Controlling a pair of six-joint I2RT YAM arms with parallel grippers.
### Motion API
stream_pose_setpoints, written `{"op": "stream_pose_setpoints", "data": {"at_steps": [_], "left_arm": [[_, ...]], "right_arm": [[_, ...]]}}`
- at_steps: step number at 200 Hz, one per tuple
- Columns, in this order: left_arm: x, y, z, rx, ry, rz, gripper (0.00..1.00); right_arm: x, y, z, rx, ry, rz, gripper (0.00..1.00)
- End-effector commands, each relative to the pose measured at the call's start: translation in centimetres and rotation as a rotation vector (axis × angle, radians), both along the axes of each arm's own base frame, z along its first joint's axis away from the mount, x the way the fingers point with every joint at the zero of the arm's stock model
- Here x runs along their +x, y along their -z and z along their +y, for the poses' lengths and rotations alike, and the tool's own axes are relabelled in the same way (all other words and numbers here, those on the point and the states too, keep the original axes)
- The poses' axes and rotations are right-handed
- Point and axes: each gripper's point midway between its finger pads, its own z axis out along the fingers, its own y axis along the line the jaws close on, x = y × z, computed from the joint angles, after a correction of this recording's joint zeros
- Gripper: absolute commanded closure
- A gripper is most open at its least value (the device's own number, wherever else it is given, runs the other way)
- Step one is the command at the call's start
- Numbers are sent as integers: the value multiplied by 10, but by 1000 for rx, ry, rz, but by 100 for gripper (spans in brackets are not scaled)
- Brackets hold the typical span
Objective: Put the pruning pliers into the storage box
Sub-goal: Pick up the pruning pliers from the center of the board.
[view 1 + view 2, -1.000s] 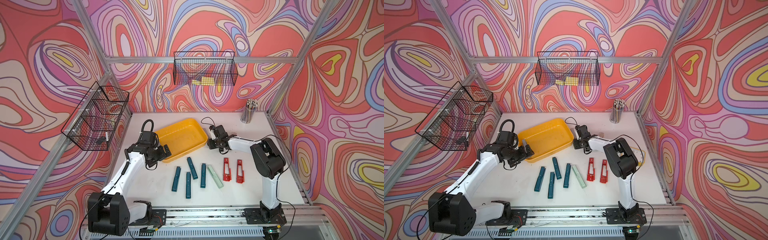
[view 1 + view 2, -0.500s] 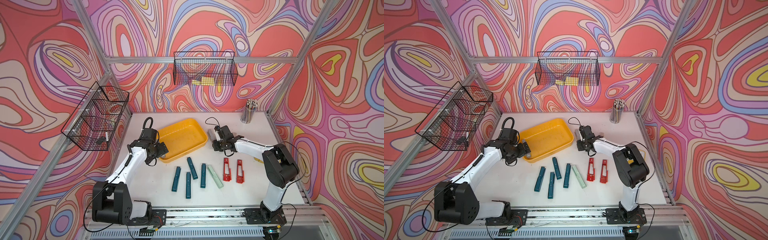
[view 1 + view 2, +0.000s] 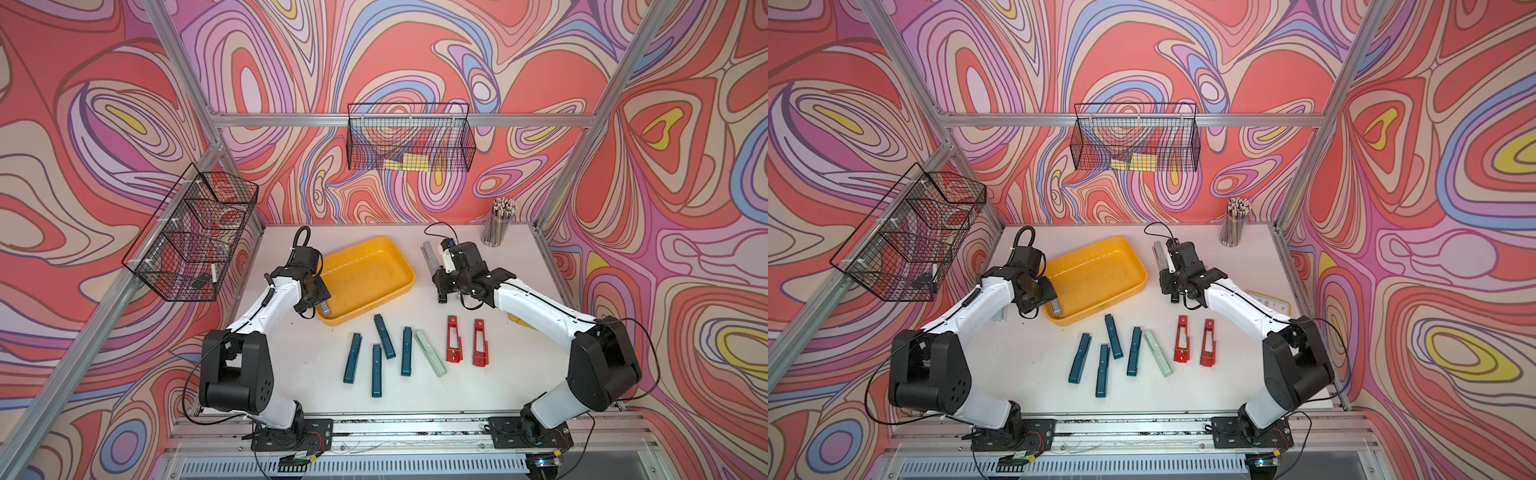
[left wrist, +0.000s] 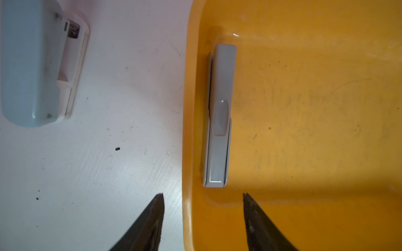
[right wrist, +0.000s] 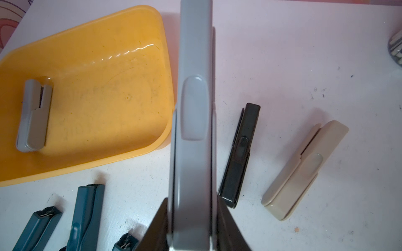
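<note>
Jaws on left stand parted, empty, near grey pliers (image 4: 218,117) in storage box (image 4: 304,108); right jaws grip second grey pliers (image 5: 192,152).

The left arm (image 3: 266,307) and right arm (image 3: 536,307) share one build: white tapered links (image 3: 1237,303) behind each claw, joined by chunky black joint housings (image 3: 237,374). The left claw (image 4: 202,195) and right claw (image 5: 192,228) end in dark, pointed, wedge-shaped fingers (image 4: 148,226). Thin black cables (image 3: 296,240) loop behind each claw's wrist, and black base plates (image 3: 291,434) sit at the ends farthest from the claws.
</note>
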Motion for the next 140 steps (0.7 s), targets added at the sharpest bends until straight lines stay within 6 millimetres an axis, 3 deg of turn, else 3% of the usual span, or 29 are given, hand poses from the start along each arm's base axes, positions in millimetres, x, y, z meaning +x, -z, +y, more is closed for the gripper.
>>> {"op": "stream_pose_setpoints", "data": {"at_steps": [1,22,59,89,140], "left_arm": [[7,4,11,22,-34,-8,47],[14,10,9,-3,-31,-11,60],[17,20,10,-4,-40,15,62],[18,24,10,-10,-42,9,81],[20,30,2,-42,-8,29,99]], "right_arm": [[-5,-19,4,28,-24,-26,100],[-8,-23,5,44,-28,-26,100],[-11,-21,5,62,-26,-20,100],[-10,-19,8,68,-29,-16,100],[-9,-24,8,72,-30,-27,100]]}}
